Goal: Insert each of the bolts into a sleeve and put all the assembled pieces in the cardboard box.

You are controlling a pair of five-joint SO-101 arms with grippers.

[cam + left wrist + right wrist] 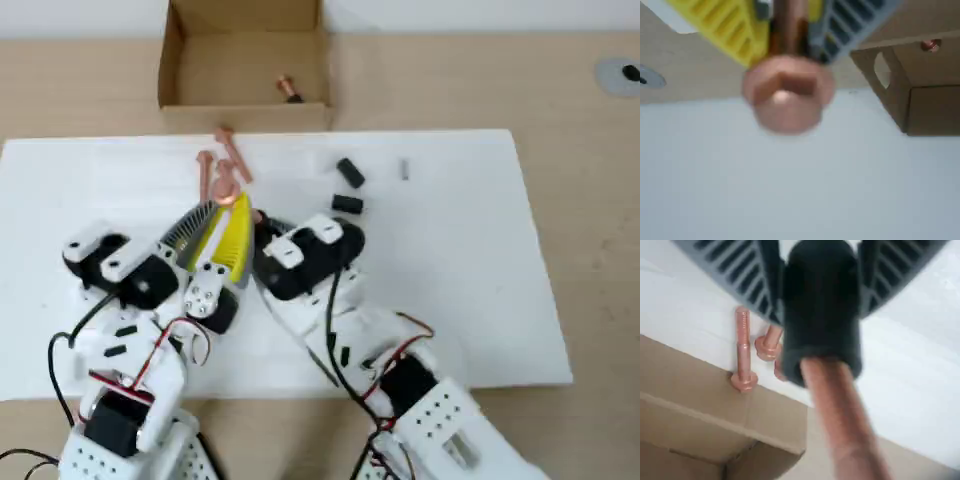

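The wide wooden table (580, 200) carries a large white rectangular board (450, 280), and just beyond the board's far edge sits the open brown cardboard box (175, 70). One copper-coloured piece (289, 88) lies inside it; I cannot tell if it wears a sleeve. The left arm's yellow-and-grey claw (228, 203) is clamped on the shank of a copper-coloured flanged metal bolt (787, 95). The right arm's dark grey claw (820, 280) is clamped on a short black cylindrical sleeve (822, 315). The two meet over the left-centre of the board, and the bolt's threaded end appears to enter the sleeve's bore, so this pair looks partly joined and not yet boxed. A few loose copper bolts (222, 165) lie on the board between the claws and the box. Two loose black sleeves (350, 172) rest to their right, apart from each other. Most of the task therefore seems left. The right half of the board offers open room. The path to the box passes over the loose bolts and the box's near wall, so a lift would likely be needed.
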